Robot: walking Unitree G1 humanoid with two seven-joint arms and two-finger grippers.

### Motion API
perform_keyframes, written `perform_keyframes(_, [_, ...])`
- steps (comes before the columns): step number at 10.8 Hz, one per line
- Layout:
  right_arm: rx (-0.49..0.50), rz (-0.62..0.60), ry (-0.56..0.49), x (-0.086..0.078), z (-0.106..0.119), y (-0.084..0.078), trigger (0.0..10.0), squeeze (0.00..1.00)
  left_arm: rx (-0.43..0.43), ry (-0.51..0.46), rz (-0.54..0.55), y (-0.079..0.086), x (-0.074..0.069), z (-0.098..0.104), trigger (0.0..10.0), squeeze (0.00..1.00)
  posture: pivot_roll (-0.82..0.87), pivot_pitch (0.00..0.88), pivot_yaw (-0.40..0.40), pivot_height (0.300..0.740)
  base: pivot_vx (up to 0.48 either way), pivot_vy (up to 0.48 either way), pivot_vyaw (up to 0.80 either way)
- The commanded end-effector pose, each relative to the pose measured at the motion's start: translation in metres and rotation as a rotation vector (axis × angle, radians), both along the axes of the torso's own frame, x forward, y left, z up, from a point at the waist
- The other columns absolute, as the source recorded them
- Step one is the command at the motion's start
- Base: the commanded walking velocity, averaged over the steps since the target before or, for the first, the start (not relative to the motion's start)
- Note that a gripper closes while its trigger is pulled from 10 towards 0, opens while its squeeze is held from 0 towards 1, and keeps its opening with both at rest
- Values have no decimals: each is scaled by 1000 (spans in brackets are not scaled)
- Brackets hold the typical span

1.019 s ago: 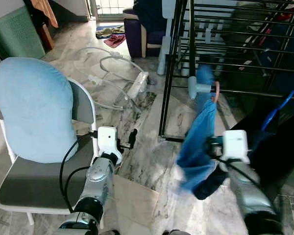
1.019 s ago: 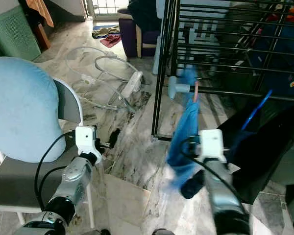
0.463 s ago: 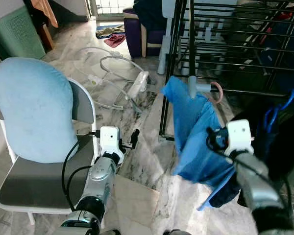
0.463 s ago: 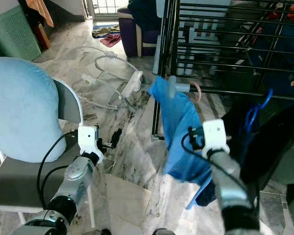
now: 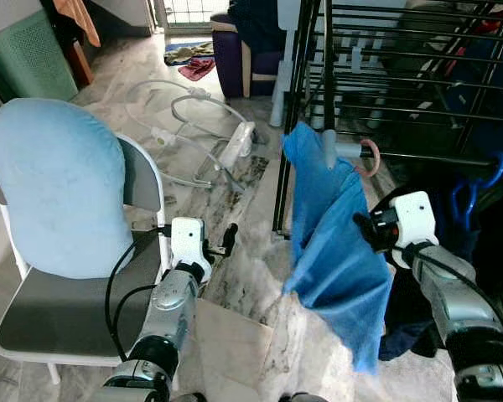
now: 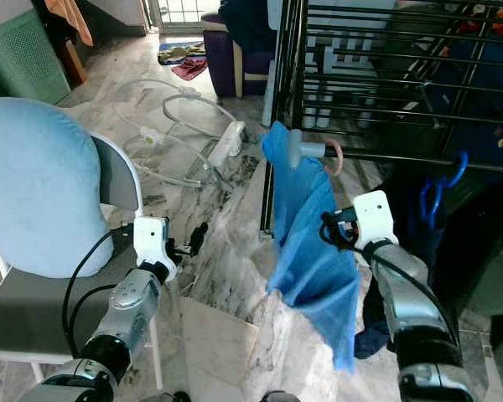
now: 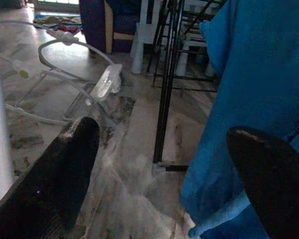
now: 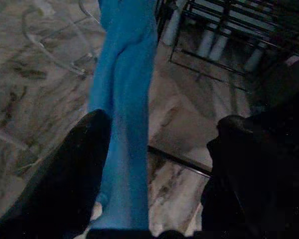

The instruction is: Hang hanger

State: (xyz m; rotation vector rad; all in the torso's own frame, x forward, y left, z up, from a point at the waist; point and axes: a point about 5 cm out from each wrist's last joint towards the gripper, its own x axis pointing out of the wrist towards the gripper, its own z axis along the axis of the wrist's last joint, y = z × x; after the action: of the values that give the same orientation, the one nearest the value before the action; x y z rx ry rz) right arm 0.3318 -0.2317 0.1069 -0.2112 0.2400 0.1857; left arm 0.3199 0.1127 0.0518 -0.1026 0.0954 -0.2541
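Hanger's pink hook [image 5: 370, 157] sits on the rack rail [image 5: 436, 157], blue cloth [image 5: 339, 251] draped at six o'clock; right gripper [image 8: 154, 164] spread wide, empty, should withdraw; left gripper [image 7: 164, 164] likewise open.

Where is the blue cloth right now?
In the left eye view the blue cloth hangs at the front corner of the black drying rack, right of the chair and just left of the right gripper.
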Motion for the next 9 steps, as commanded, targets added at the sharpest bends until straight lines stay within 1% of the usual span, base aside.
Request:
perform_keyframes(1, [35, 23, -1, 2, 1, 6, 0, 0, 14, 17, -2, 1, -1, -3, 10000, 0, -185, 104, 20, 740, 0, 0, 0])
perform_keyframes(3, [42, 37, 9, 3, -4, 13, 0, 0, 14, 18, -1, 0, -1, -3, 10000, 0, -186, 103, 23, 740, 0, 0, 0])
perform_keyframes(9, [71, 1, 21, -1, -16, 14, 0, 0, 19, 22, -8, -2, -2, -4, 10000, 0, -192, 109, 29, 740, 0, 0, 0])
